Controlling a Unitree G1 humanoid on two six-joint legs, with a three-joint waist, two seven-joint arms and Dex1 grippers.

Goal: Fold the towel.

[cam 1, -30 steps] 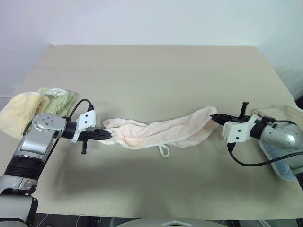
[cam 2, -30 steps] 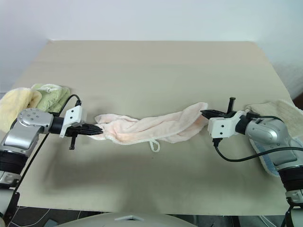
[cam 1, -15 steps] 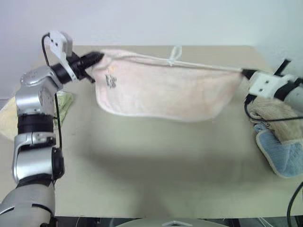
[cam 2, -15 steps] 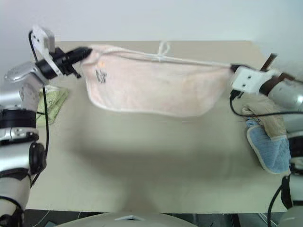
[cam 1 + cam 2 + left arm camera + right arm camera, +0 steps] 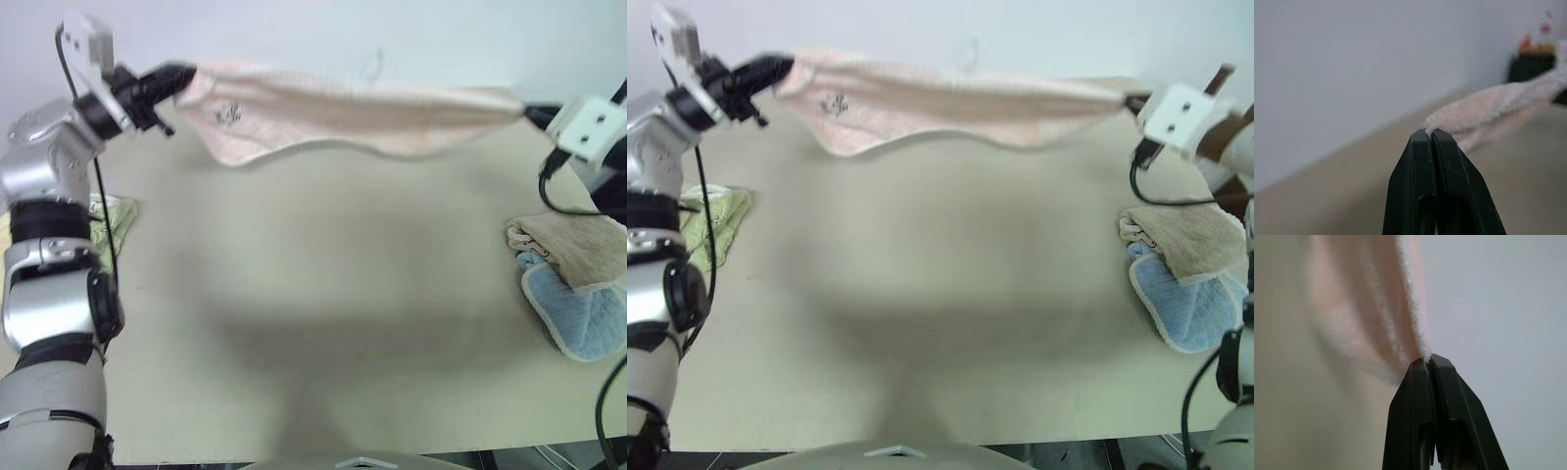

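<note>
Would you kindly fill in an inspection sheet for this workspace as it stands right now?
Surface: beige table, bare in the middle.
Job's things: pale pink towel stretched in the air between both hands, clear of the table, black scribble near the left hand's corner.
Clutter: green cloth at the table's left edge; tan towel lying partly on a blue cloth at the right edge.
Grippers: left hand shut on one towel corner; right hand shut on the opposite corner.
Cables: black cable along the left arm; black cable hanging below the right hand.
Surroundings: plain pale wall behind the table.
</note>
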